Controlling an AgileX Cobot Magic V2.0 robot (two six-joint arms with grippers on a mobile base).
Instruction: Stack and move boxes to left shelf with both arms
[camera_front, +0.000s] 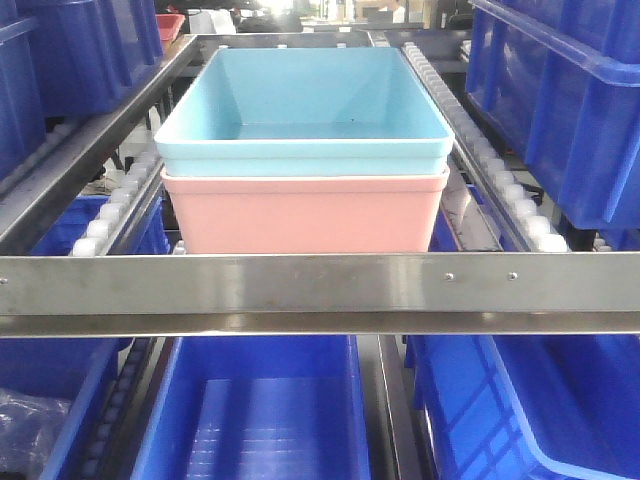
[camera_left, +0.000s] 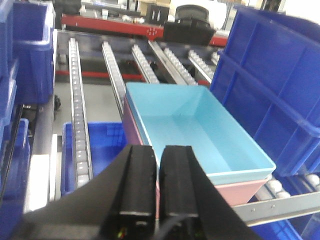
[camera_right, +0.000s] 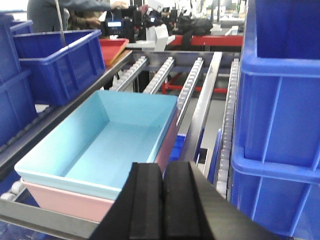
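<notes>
The light blue tub sits nested in the salmon pink tub on the shelf lane, just behind its flat steel front rail and between the rows of white rollers. Neither gripper shows in the front view. In the left wrist view my left gripper is shut and empty, near the stack's near left corner, with the blue tub and pink tub beyond it. In the right wrist view my right gripper is shut and empty by the stack's right side.
Dark blue storage bins stand on both sides of the lane and on the level below. More roller lanes run beside the stack. A red tray and people are at the far end.
</notes>
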